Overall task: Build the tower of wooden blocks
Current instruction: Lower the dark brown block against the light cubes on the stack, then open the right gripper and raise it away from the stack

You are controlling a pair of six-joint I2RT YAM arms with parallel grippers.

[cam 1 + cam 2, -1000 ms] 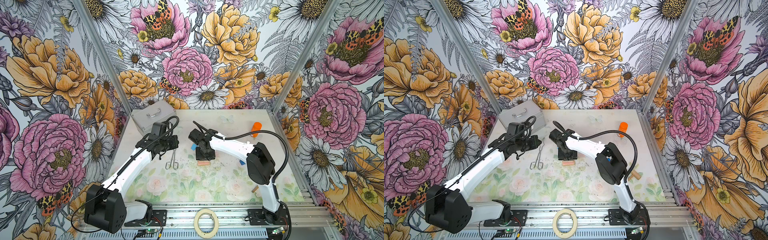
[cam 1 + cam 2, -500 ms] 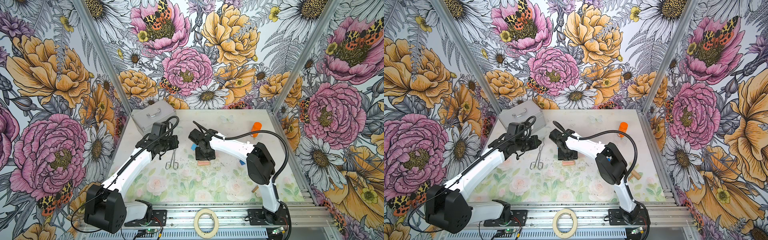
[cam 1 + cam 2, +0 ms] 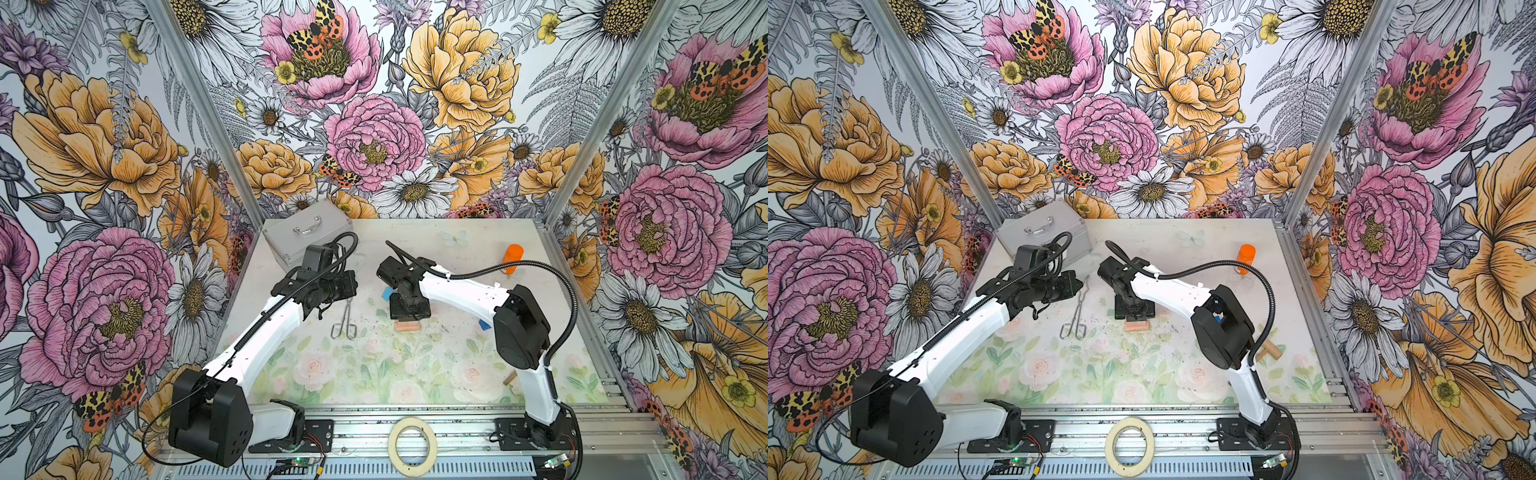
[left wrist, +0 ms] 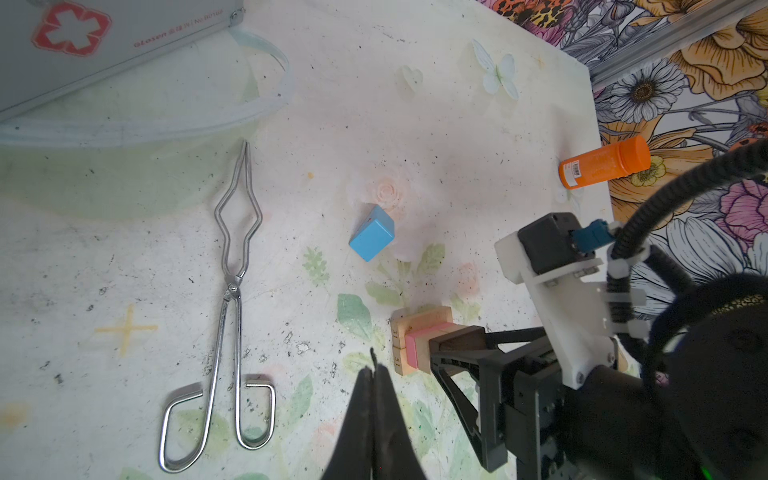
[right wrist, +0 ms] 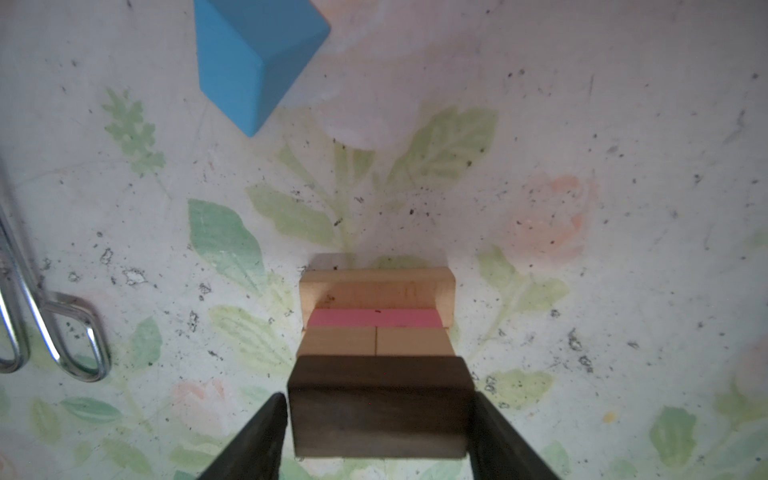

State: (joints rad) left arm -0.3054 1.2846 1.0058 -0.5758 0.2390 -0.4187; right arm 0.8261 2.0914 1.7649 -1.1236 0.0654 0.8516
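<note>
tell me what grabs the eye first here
The loud floral walls dominate both top views. At mid-table the right gripper straddles a dark bar topping a small tan-and-pink tower. A blue cube lies just behind the tower, with tongs farther left on the table.

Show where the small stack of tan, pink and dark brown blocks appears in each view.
In a top view: wood block tower mid-table, right of the silver metal tongs.
In a top view: tower, same spot.
Left wrist: tower ahead of the shut left gripper.
Right wrist: tower between the right gripper's fingers.
Shared landmark: tongs.
</note>
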